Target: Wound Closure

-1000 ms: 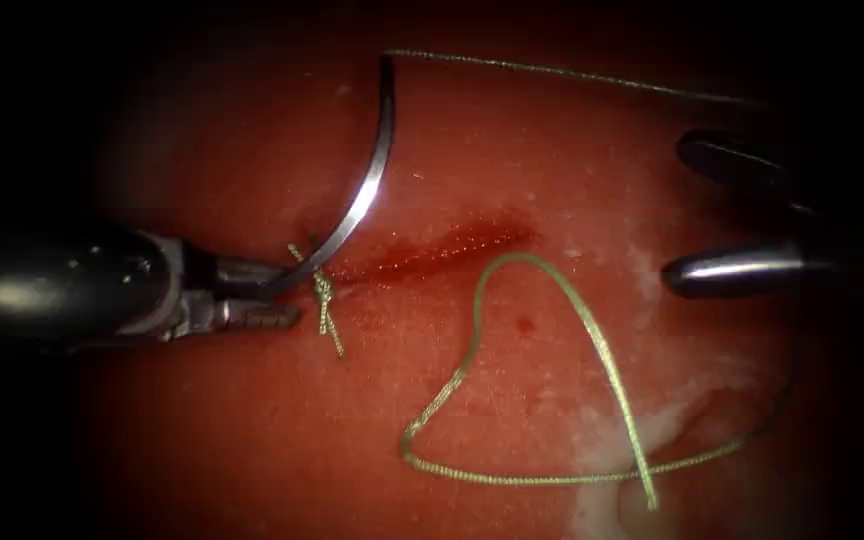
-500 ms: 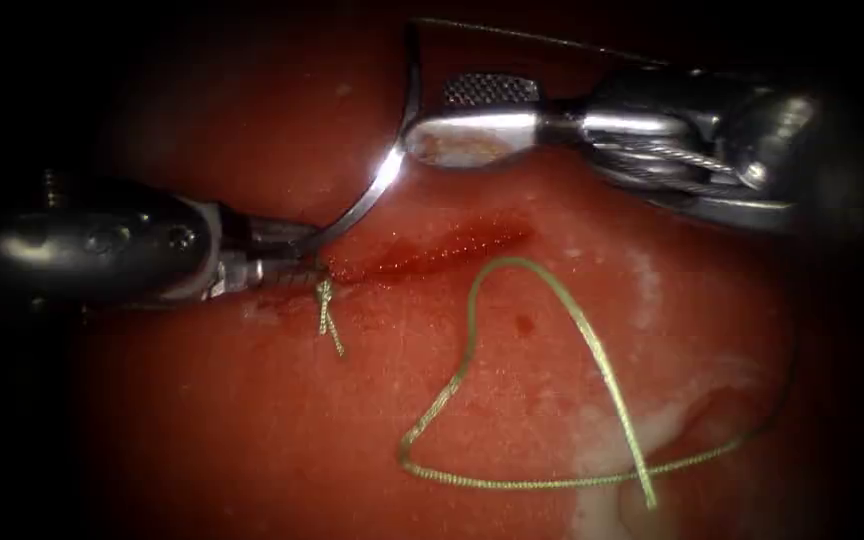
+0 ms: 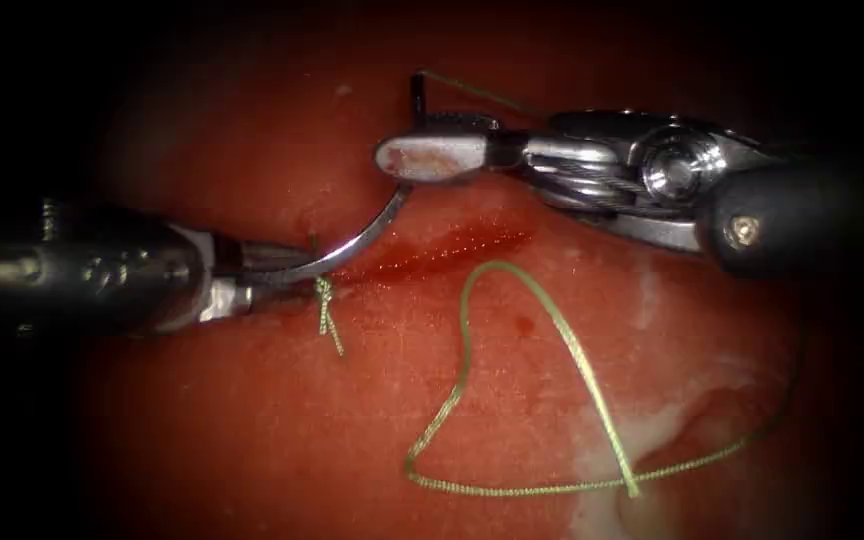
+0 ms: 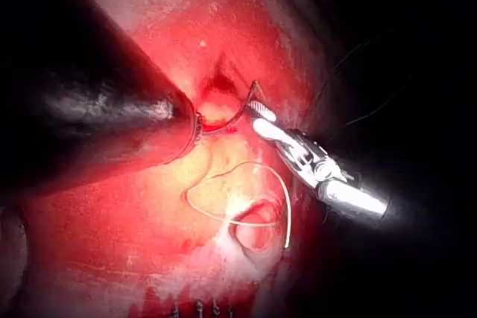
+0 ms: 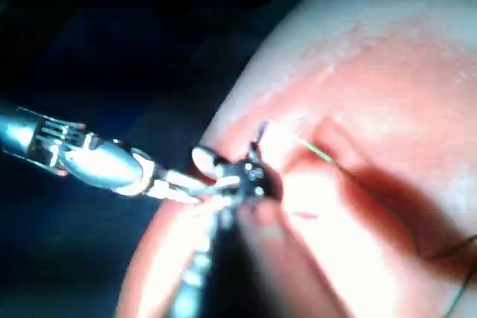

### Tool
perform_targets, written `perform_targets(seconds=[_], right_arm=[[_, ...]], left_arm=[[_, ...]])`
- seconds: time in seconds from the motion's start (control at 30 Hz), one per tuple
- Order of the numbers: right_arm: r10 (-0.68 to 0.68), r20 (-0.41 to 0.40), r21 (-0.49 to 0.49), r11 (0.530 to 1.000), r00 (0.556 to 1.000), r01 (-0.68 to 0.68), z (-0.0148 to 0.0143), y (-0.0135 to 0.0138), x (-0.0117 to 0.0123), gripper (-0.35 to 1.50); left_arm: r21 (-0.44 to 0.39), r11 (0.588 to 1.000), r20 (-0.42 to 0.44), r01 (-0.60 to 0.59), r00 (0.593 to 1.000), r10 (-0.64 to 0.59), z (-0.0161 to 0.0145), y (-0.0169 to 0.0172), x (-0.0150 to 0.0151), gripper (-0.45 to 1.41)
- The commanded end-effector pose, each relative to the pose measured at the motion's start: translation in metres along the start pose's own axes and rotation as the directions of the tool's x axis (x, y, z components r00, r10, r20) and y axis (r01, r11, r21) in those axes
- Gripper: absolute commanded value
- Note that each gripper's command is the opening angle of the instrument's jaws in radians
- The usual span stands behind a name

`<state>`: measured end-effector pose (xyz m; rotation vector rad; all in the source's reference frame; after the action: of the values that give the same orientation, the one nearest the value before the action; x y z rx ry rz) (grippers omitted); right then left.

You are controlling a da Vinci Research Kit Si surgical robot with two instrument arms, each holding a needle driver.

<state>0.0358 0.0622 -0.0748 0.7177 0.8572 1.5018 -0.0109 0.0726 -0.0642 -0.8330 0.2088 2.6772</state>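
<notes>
The curved needle (image 3: 377,222) arcs above the left end of the cut (image 3: 442,248) and looks free of the tissue (image 3: 252,420). My left tool (image 3: 277,277) is shut on its point end, beside the knot (image 3: 324,291). My right tool (image 3: 402,148) reaches in from the right and its jaws close on the needle near the thread end. Green thread (image 3: 572,345) lies in a loose loop right of the cut. In the left wrist view the needle (image 4: 231,121) spans between my left jaws (image 4: 197,128) and the right tool (image 4: 298,150).
Two short thread tails (image 3: 334,335) hang below the knot. Red fluid fills the cut. A pale wet patch (image 3: 642,440) lies under the thread loop at lower right. In the right wrist view the left tool (image 5: 97,161) meets my right jaws (image 5: 250,173).
The right tool came in from the right with open jaws and closed on the needle's upper part. The needle has tipped lower and rightward. The left tool kept its hold.
</notes>
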Motion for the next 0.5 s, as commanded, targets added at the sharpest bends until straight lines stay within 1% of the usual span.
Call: perform_targets(seconds=[0.03,0.1,0.17,0.27,0.4,0.5], right_arm=[[-0.004,0.003,0.006,1.000,1.000,0.004,0.0005,-0.0001,-0.0003,1.21],[-0.006,0.008,0.010,1.000,1.000,0.006,-0.0003,0.0000,-0.0004,1.21],[-0.007,0.011,0.012,1.000,1.000,0.007,-0.0003,0.0002,-0.0004,1.21],[0.005,0.017,0.020,1.000,1.000,-0.005,0.0011,0.0000,-0.0007,1.25],[0.049,0.027,0.040,0.998,0.998,-0.050,0.0021,-0.0002,-0.0007,1.23],[0.062,0.030,0.044,0.997,0.998,-0.063,0.0025,0.0006,-0.0009,1.23]], left_arm=[[-0.001,1.000,0.000,0.001,1.000,-0.001,0.0006,0.0003,0.0000,-0.35],[0.003,1.000,0.003,0.001,1.000,-0.001,0.0005,-0.0001,-0.0003,-0.35],[0.004,1.000,0.003,0.001,1.000,-0.001,0.0005,-0.0002,-0.0004,-0.35],[0.006,1.000,0.003,-0.007,1.000,0.007,0.0003,0.0000,-0.0002,-0.35],[0.018,0.999,-0.008,-0.041,0.999,0.041,0.0004,0.0002,0.0002,-0.35],[0.020,0.999,-0.017,-0.046,0.999,0.046,-0.0003,0.0002,0.0006,-0.35]])
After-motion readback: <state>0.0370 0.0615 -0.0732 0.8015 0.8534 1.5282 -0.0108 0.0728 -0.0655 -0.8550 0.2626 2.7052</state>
